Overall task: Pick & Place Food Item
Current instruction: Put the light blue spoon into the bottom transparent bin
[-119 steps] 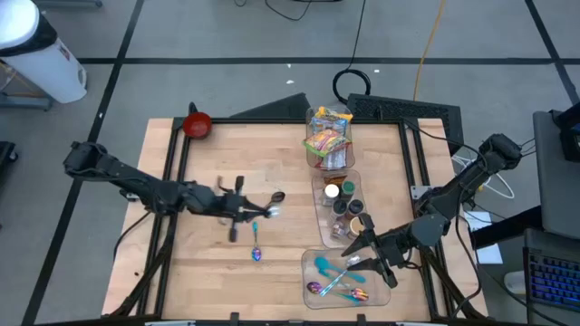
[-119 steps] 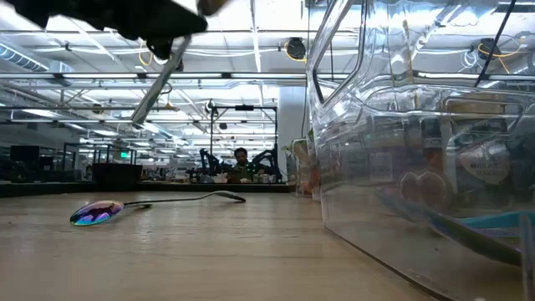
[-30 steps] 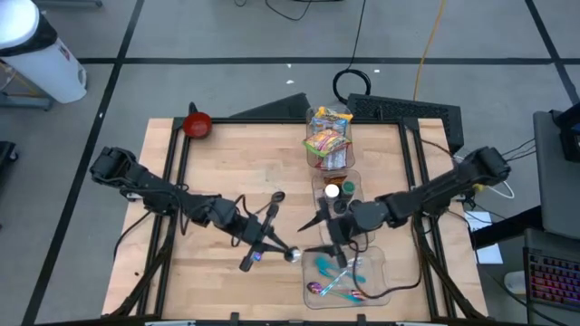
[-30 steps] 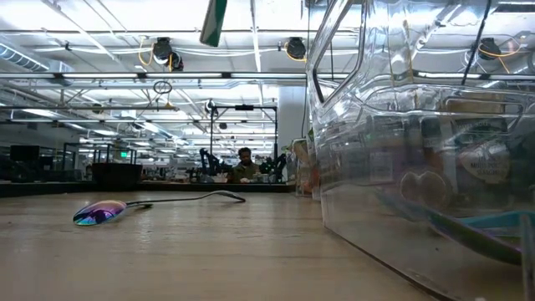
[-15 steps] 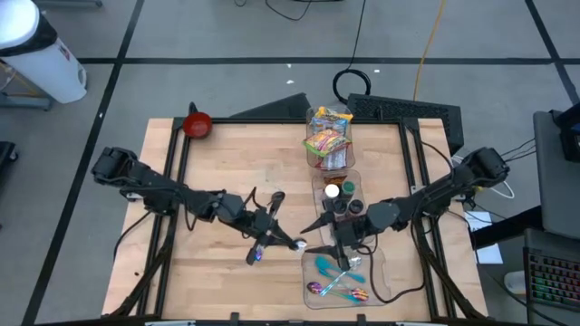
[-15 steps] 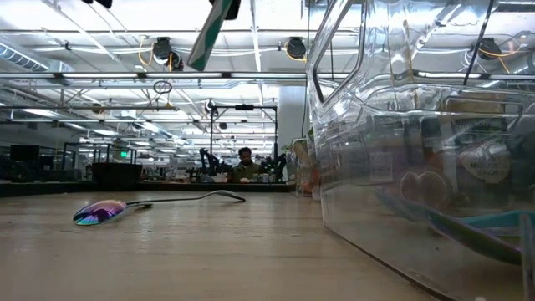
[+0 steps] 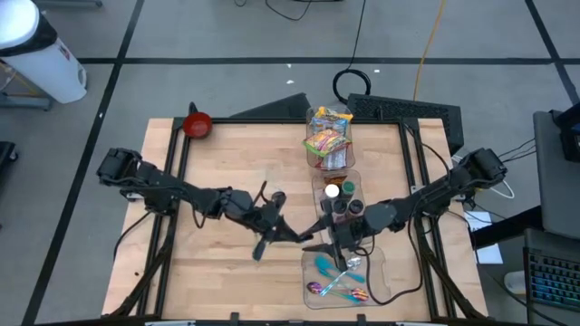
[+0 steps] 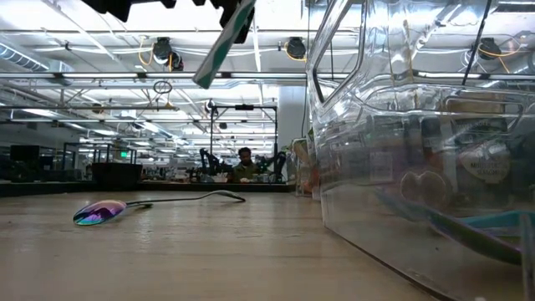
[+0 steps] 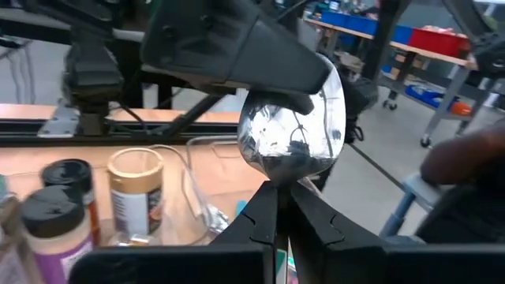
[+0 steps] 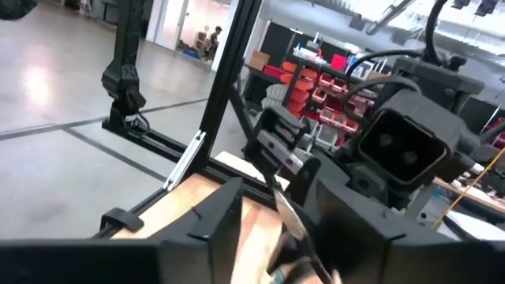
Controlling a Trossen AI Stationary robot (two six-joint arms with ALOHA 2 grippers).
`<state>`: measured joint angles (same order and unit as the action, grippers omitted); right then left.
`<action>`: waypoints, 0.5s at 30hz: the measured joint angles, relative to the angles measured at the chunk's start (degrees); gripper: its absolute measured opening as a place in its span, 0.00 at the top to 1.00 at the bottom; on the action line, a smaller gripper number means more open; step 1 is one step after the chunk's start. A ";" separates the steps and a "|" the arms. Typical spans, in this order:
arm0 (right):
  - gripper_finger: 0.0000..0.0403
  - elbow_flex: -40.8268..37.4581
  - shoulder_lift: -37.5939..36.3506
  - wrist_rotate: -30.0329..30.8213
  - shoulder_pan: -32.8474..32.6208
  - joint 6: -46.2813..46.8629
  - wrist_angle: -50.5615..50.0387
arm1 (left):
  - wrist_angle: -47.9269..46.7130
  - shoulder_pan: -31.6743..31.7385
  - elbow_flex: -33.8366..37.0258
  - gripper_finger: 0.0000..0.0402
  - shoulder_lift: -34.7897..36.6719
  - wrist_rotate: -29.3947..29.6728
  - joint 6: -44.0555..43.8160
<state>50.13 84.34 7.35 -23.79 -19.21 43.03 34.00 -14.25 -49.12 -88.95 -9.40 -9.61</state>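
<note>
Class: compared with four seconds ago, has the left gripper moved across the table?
Yes. The left gripper, shut on a spoon, has moved right, toward the clear utensil tray.

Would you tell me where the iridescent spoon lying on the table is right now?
In the low view the iridescent spoon lies flat on the wooden table, left of the clear bin; in the high view the left arm hides it.
</note>
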 joint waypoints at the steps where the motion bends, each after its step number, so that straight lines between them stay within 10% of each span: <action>1: 0.65 0.00 0.01 -0.03 -0.02 -0.11 -0.32 | -0.02 -0.13 0.00 0.96 0.00 -0.47 0.00; 15: 0.93 0.02 -0.03 0.56 -0.13 -1.89 -1.49 | 0.37 -0.87 0.00 0.94 -0.02 -1.32 0.46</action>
<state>50.15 84.31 7.91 -23.92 -21.09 41.54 34.37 -15.11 -49.12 -88.97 -10.72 -9.15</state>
